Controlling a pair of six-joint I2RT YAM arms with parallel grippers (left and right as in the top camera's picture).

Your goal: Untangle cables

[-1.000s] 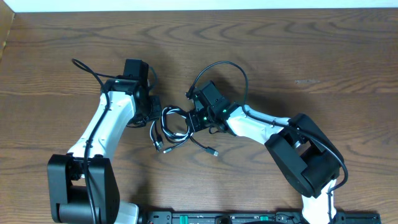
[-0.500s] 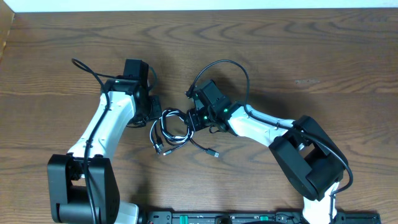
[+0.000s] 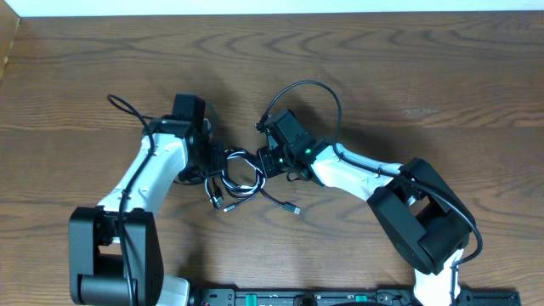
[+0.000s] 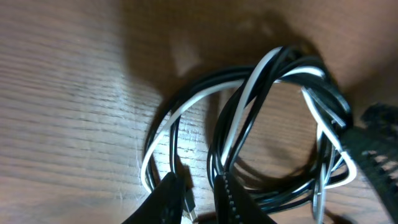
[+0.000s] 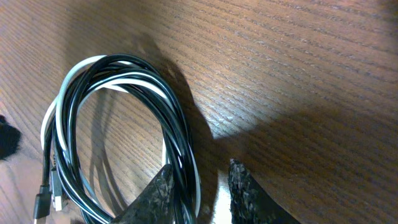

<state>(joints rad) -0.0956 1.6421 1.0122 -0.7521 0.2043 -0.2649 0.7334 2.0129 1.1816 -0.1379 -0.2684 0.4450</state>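
Thin black flexible cord [image 5: 124, 60] and thin white flexible cord [image 5: 140, 81], intertwined as one loop on brown wooden table [image 3: 425, 68] between arms; left gripper [image 4: 198, 180] narrow astride strands, hold unclear; right gripper [image 5: 199, 168] slightly parted at loop's edge, presumably for separating.

Tangled cables [image 3: 239, 180] on wooden table [image 3: 442, 76]

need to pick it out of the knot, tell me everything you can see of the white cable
The white cable is a thin, smooth, plastic-looking cord, coiled in several loops and interlaced with the black cable, crossing over and under it. The bundle lies flat on the wooden table. A white strand passes through the right pincer, whose fingers stand apart. Its plugs are hard to make out.
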